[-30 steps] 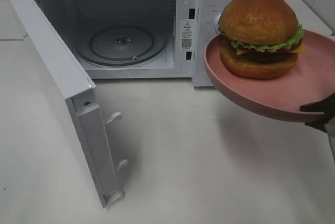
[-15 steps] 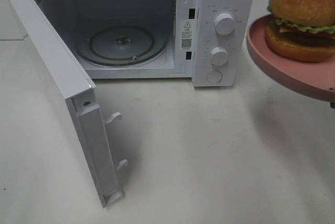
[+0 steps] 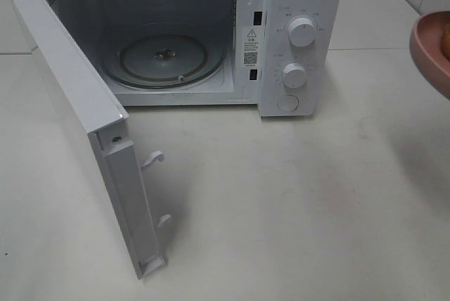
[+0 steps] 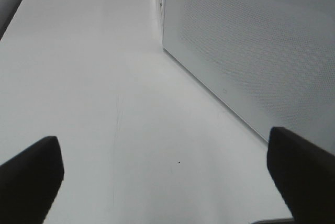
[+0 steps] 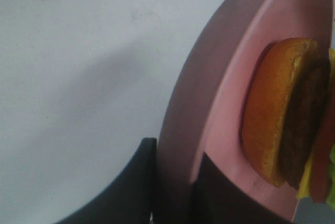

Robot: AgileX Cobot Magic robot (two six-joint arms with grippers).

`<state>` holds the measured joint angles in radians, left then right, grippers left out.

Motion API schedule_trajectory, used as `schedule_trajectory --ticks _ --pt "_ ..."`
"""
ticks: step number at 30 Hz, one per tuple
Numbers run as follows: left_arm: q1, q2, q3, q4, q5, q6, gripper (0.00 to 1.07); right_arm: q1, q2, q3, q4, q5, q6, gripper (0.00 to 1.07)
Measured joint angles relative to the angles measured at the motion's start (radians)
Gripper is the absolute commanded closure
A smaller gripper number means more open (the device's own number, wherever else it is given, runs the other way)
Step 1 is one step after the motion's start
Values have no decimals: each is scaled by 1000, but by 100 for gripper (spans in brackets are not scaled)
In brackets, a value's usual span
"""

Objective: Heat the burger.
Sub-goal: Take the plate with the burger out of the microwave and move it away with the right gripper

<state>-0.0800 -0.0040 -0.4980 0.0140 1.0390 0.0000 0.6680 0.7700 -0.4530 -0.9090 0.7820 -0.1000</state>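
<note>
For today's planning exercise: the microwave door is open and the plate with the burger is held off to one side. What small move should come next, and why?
Probably carry the pink plate further right, away from the open microwave. The right pincer grips the plate's rim, the burger sits on it, the door stands wide and the glass turntable is bare.

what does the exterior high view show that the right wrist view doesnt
Only the exterior high view shows the white microwave with its door swung open, the round glass turntable inside and two white knobs.

Only the right wrist view shows the burger's dark patty, golden-brown bottom bun, and the right hand clamped on the plate's rim.

Both show the round pink plate held off the white table, and a sliver of the burger.
</note>
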Motion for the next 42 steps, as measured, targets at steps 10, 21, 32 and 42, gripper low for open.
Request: schedule_trajectory --ticks 10,21,32,42 --pt "0 0 0 0 0 0 9 0 143 0 -78 99 306 105" --pt "0 0 0 0 0 0 9 0 383 -65 -102 148 622 104" --pt "0 0 0 0 0 0 9 0 643 -203 -105 293 1024 103" --pt "0 0 0 0 0 0 9 -3 816 -265 -101 313 1126 100"
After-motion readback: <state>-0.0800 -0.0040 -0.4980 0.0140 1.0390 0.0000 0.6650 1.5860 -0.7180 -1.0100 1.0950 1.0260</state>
